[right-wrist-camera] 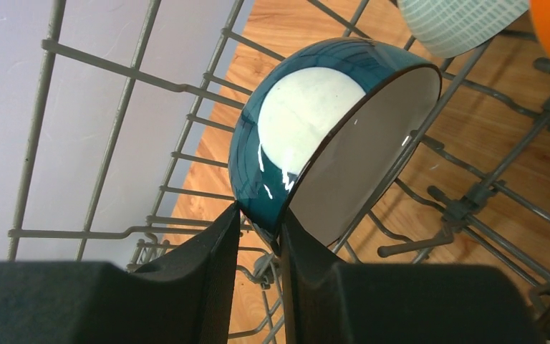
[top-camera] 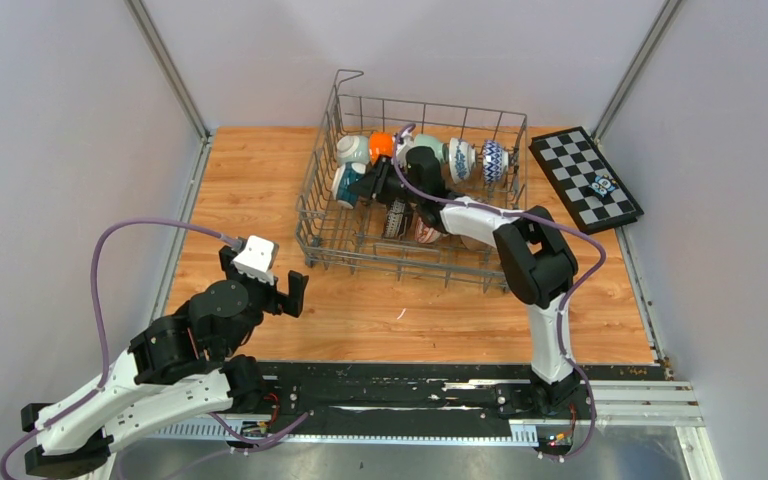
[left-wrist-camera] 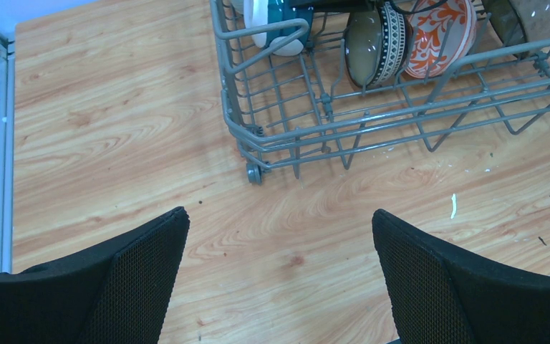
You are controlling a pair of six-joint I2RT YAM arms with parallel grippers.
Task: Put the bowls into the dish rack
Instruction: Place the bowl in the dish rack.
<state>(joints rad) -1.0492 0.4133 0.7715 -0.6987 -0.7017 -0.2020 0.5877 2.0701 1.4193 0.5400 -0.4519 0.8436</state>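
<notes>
Overhead, the right end effector [top-camera: 365, 185] is seating a dark blue bowl [top-camera: 345, 186] at frame-left of the dish rack [top-camera: 318, 215]; the left end effector [top-camera: 265, 282] is hovering spread and empty over the desk [top-camera: 260, 190]. Its wrist view is showing only racked bowls [left-wrist-camera: 440, 32]. The right wrist close-up alone is revealing fingers [right-wrist-camera: 208, 272] straddling the rim, grip uncertain; a clean withdrawal likely follows.
</notes>
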